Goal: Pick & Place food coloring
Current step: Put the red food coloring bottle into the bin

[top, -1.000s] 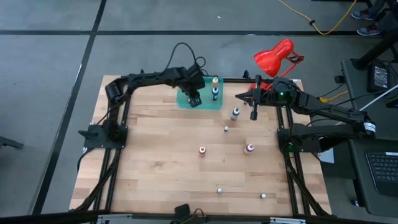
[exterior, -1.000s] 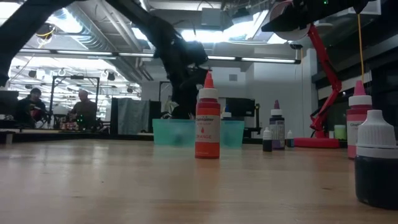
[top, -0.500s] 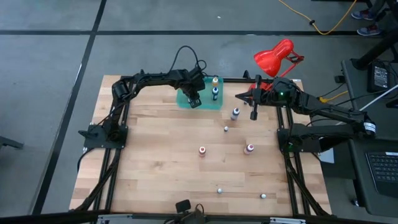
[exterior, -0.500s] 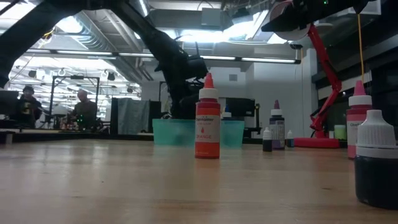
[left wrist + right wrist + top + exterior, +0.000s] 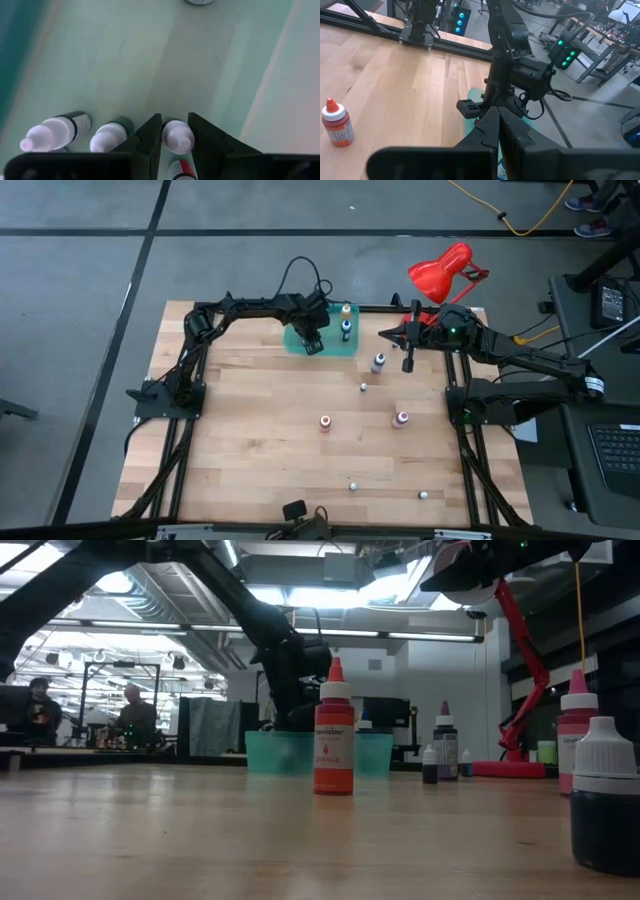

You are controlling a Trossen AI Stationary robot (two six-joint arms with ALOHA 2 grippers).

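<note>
Pinching a white-capped food coloring bottle (image 5: pixel 177 137), the left gripper (image 5: pixel 312 340) is seen over the teal tray (image 5: pixel 296 345) at the table's far edge. The bottle sits directly btwn the fingers (image 5: pixel 145 140), long axis running along them, cap pointing up at the wrist camera; a red band shows on the bottle next to it. Release looks like the next step, judged from the pose.

Counted in the tray via left wrist view: at least 3 more white-capped bottles (image 5: pixel 55 132) near the held one. On the high view, 2 bottles (image 5: pixel 346 311) stand at the tray's right side and 7 are scattered on the wood, incl. an orange one (image 5: pixel 325 422) and a pink one (image 5: pixel 401 418).

Right gripper (image 5: pixel 408 364) is parked, fingers pressed together, holding nothing, near the red lamp (image 5: pixel 440 272).
</note>
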